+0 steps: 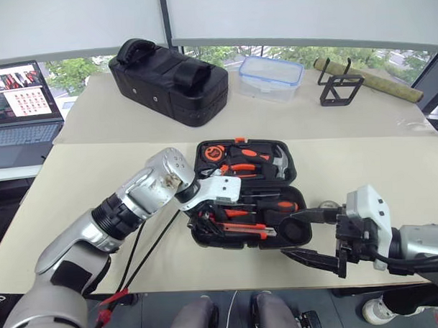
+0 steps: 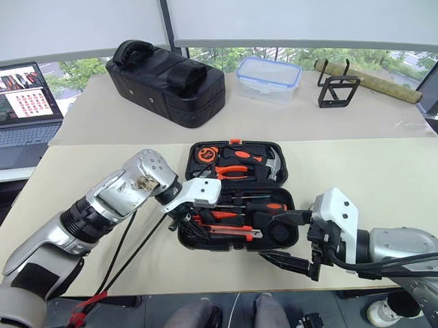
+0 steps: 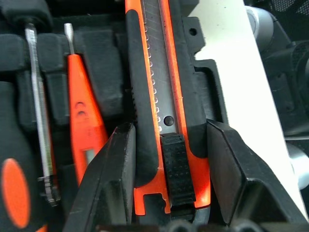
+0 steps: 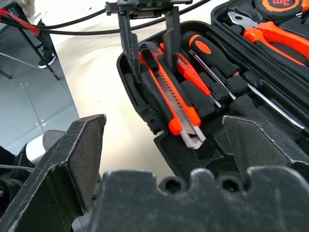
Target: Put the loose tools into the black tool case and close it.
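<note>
The left end effector [image 4: 148, 36] reaches down into the near half of the open case [image 1: 207, 240], its two fingers [image 3: 113, 179] straddling the handle end of the knife [image 3: 161, 121]. There is a sliver of space on either side, so the fingers look parted around the knife, not clamped on it. The knife sits askew on top of its recess along the case's near edge, with the orange tester [image 3: 84, 130] and a screwdriver [image 4: 212, 50] in the slots beside it. The far half holds the pliers [image 1: 241, 168], hammer [image 1: 280, 164] and tape measure [image 1: 215, 152].

The right end effector [image 1: 315, 236] hovers spread wide and empty, just off the case's near right corner above the table [image 1: 392, 165].

The step in hand looks like seating or releasing the knife. The next move calls for seating the knife, lifting the left fingers straight out without dragging the knife, checking for any tool left loose, then folding the case shut and latching it.
</note>
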### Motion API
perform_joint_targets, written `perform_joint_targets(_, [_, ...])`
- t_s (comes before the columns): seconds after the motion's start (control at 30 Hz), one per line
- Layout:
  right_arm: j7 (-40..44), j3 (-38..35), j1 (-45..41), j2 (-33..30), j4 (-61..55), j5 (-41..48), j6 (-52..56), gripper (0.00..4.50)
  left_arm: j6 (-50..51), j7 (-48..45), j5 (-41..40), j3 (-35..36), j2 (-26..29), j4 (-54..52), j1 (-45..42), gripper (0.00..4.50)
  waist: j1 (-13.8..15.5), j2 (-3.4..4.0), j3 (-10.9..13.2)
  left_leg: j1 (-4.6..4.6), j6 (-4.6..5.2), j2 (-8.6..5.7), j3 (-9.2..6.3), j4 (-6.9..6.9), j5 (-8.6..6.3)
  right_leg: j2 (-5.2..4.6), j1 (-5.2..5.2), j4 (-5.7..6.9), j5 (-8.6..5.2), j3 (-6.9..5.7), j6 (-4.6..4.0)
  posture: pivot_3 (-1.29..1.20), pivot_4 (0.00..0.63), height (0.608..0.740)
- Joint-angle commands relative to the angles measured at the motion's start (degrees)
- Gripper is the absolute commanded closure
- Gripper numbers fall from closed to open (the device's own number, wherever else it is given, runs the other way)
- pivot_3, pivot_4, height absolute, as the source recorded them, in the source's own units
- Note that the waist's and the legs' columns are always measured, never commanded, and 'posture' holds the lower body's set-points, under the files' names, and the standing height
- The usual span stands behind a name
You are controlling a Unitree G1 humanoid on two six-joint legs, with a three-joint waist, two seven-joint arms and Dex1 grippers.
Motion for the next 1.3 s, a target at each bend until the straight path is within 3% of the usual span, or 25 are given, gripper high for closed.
perform_joint_targets(0.03, [0.4,0.4,-0.7,0.2,-0.7,-0.2,-1.8,0.00,3.7,-0.2,-1.6,0.7,0.4,-2.4,-0.4,0.96,0.0,-0.01,0.0,-0.03,0.00,0.00,0.00,0.00,0.00,0.01,-0.04,0.00,0.00,0.00,0.00,0.00,0.150,0.722])
perform_joint_targets(0.13, [0.8,1.0,-1.2,0.2,-0.1,-0.6,-2.0,0.00,4.1,0.7,-2.1,2.0,0.0,-1.6,-1.2,0.07,0.2,0.00,0.0,-0.02,0.00,-0.01,0.00,0.01,0.00,0.00,-0.02,0.01,0.00,0.00,0.01,0.00,0.150,0.722])
perform_joint_targets(0.27, [1.0,2.0,-2.4,0.2,1.0,-1.3,-2.4,0.00,4.7,0.8,-4.8,5.4,-0.5,0.0,-2.3,0.07,0.2,0.00,0.0,-0.02,0.00,-0.02,-0.01,0.10,0.00,0.00,0.04,0.00,0.00,-0.01,0.02,0.00,0.150,0.722])
perform_joint_targets(0.37, [1.1,2.3,-2.7,0.2,1.4,-1.4,-2.5,0.00,4.6,0.4,-7.7,8.9,-0.3,1.3,-2.8,0.78,0.1,0.00,0.0,-0.02,0.00,0.00,-0.01,0.09,0.00,0.01,0.00,0.04,0.00,0.00,0.02,0.00,0.150,0.722])
perform_joint_targets(0.7, [1.7,2.0,-2.5,0.0,1.6,-1.6,-2.2,0.00,-6.9,-0.3,-8.8,11.7,0.1,4.7,0.9,4.47,0.1,0.00,0.0,-0.04,-0.01,-0.01,-0.01,0.07,0.01,-0.02,-0.06,0.05,0.01,0.00,0.01,0.00,0.150,0.722])
perform_joint_targets(0.87, [1.5,1.7,-2.6,-0.1,1.4,-1.3,-1.7,0.00,-10.6,-2.5,-5.3,6.6,1.4,4.1,2.3,4.47,0.1,0.00,0.0,-0.05,-0.01,-0.01,-0.01,0.08,0.01,-0.02,-0.06,0.06,0.01,0.01,0.01,0.00,0.150,0.722])
perform_joint_targets(1.07, [1.1,1.3,-1.7,0.1,0.7,-1.0,-1.5,0.00,-19.0,3.3,2.8,3.1,-0.9,9.2,3.6,4.47,0.6,0.01,0.0,0.00,-0.01,-0.02,-0.01,0.09,0.01,-0.05,0.05,0.02,0.01,0.00,0.01,0.00,0.150,0.722])
perform_joint_targets(1.17, [0.8,1.0,-1.2,0.1,0.3,-0.6,-1.3,0.00,-20.3,2.1,2.6,3.5,-1.1,9.3,4.5,4.47,0.8,0.01,0.0,0.35,0.05,-0.02,-0.03,0.08,-0.04,-0.08,0.50,-0.11,0.02,-0.01,0.03,0.00,0.150,0.722])
perform_joint_targets(1.3, [0.7,0.3,-0.7,-0.1,0.1,-0.1,-1.2,0.00,-14.5,-0.3,-2.7,7.4,-1.8,7.9,2.9,4.47,0.7,0.01,0.0,0.44,0.12,-0.02,-0.02,0.09,-0.08,-0.06,0.56,-0.10,0.03,0.01,0.07,0.00,0.150,0.722])
